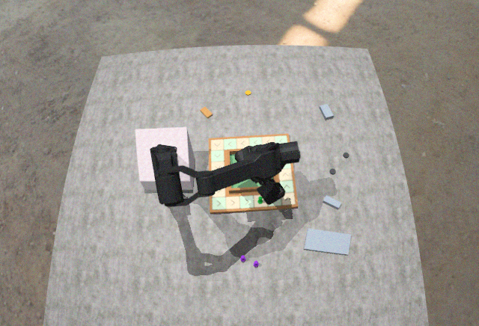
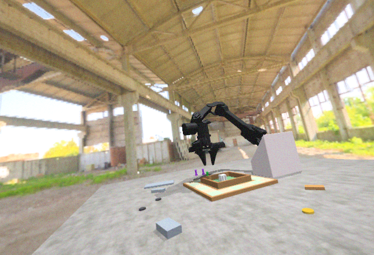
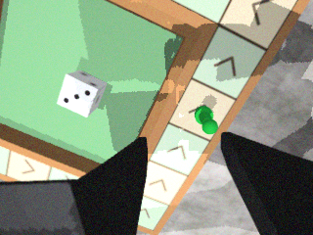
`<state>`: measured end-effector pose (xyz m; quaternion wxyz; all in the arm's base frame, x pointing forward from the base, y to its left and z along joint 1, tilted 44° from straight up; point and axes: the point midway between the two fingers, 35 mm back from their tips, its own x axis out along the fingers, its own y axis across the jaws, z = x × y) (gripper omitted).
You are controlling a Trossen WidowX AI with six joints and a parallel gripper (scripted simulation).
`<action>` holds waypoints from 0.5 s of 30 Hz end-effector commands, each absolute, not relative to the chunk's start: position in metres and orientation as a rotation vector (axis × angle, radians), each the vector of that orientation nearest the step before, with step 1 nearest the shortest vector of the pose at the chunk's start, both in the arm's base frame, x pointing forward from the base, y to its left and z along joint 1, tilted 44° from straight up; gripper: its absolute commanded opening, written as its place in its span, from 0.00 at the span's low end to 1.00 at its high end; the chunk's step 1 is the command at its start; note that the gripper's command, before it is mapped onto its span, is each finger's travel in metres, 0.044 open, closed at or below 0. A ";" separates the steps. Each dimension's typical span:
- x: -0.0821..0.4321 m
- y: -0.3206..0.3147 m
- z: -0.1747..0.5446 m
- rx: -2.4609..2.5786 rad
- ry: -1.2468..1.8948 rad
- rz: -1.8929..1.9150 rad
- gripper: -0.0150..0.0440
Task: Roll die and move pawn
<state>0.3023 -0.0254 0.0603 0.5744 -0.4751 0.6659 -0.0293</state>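
Observation:
The white die (image 2: pixel 222 177) (image 3: pixel 80 94) rests in the green-floored tray (image 1: pixel 244 191) (image 2: pixel 229 183). Its large face toward the wrist camera, which looks like the top, shows three pips. The arm hides it in the top view. The green pawn (image 1: pixel 260 200) (image 2: pixel 207 173) (image 3: pixel 205 117) stands on a cream square of the board (image 1: pixel 253 211) (image 2: pixel 241 192), fourth from the left in the near row in the top view, where arrows point right. My gripper (image 2: pixel 208 164) (image 3: pixel 183 142) is open and empty, above the board; the pawn appears just beyond the fingertips in the wrist view.
A pale pink block (image 1: pixel 162 137) (image 2: pixel 282 155) stands left of the board in the top view. Two purple pawns (image 1: pixel 242 259) (image 1: pixel 256 264) stand below the board in that view. Blue-grey blocks (image 1: pixel 327 241) (image 1: pixel 331 202) (image 1: pixel 326 111), black discs (image 1: pixel 346 155) (image 1: pixel 332 171), an orange block (image 1: pixel 206 112) and a yellow disc (image 1: pixel 248 92) lie around.

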 end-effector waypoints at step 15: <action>0.310 -0.048 0.069 -0.977 1.497 -0.232 0.59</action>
